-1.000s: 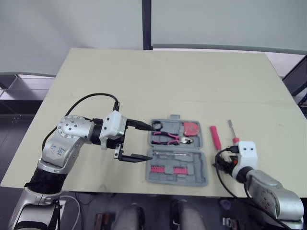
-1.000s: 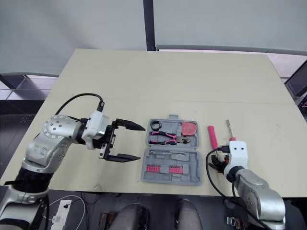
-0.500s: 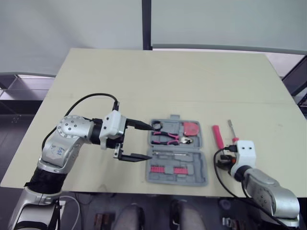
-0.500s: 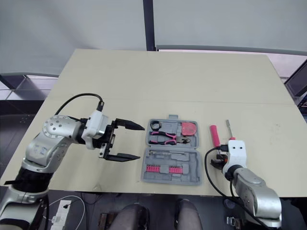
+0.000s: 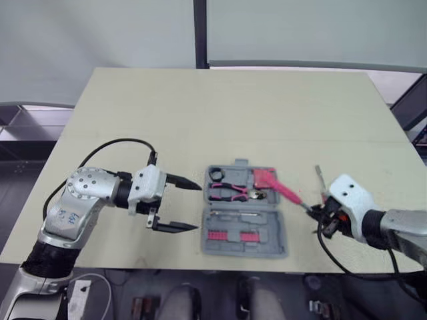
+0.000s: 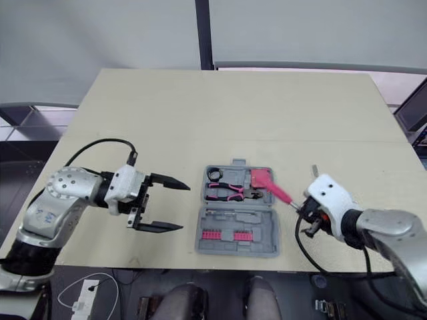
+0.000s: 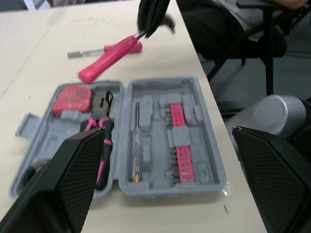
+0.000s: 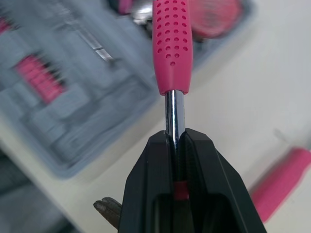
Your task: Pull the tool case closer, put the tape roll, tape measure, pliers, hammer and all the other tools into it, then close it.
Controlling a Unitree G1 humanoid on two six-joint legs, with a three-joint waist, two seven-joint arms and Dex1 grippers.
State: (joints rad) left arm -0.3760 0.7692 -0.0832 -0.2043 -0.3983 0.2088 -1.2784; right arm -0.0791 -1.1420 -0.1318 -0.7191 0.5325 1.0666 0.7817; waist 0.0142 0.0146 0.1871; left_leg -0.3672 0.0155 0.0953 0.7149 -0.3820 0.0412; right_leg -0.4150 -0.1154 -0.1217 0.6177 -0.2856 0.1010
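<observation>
Hammer [image 5: 283, 189] pinched by its steel shaft, grip end over the open tool case [image 5: 230, 247].
The right gripper [image 8: 175, 141] clamps the shaft just behind the pink grip, its forearm reaching in from the table's [image 5: 200, 113] front right. The hammer's long axis runs diagonally, grip pointing left and away over the case's far right corner. The case lies near the front edge. The left gripper [image 5: 198, 207], fingers spread wide, points at the case's left side.

Right pincer [image 8: 175, 141] has lifted the hammer [image 5: 283, 190] — handle swung toward the tool case [image 5: 244, 253]
</observation>
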